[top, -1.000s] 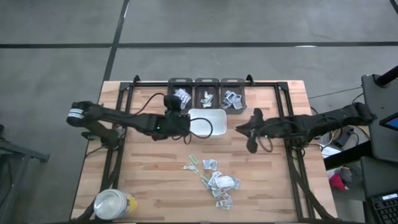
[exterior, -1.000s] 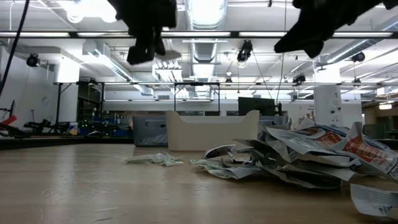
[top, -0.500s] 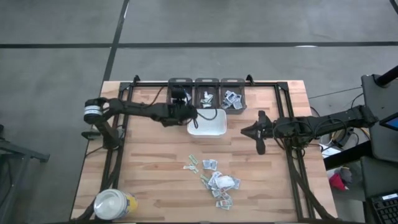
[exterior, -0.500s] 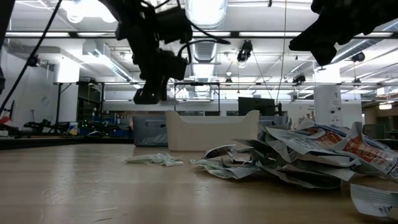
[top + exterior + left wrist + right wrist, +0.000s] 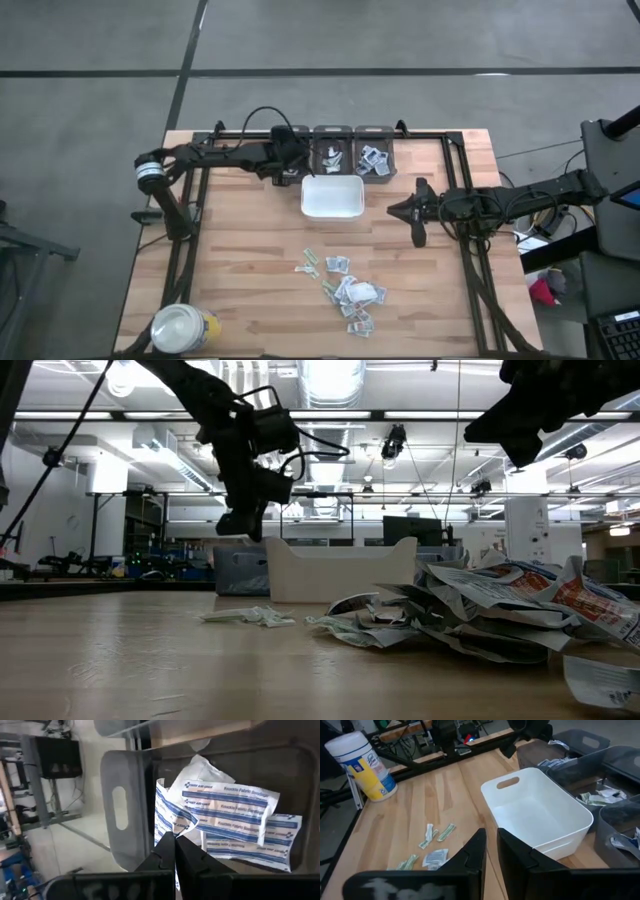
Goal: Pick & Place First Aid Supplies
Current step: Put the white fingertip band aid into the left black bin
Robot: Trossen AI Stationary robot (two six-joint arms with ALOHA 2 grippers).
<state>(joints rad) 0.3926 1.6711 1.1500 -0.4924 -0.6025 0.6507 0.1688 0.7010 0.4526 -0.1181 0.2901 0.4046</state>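
Jaws pinched shut on the left gripper (image 5: 174, 851), gripping a blue-striped white paper packet (image 5: 172, 822) over the dark grey plastic bin (image 5: 116, 810); right gripper (image 5: 490, 851) nearly closed, empty, hovering beside the white rectangular plastic tray (image 5: 570, 811).

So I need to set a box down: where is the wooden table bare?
Bare: between the yellow jar and the white tray; also right of the paper packet pile. Crowded: the three grey bins at the back, where the left gripper is.

The light is even and bright, coming from the long ceiling lamps (image 5: 330, 380), which make glare in the low view. Below them the arms are dark shapes against the light. Shadows around the white tray (image 5: 332, 197) are soft. The near packets (image 5: 520, 610) look slightly unsharp.
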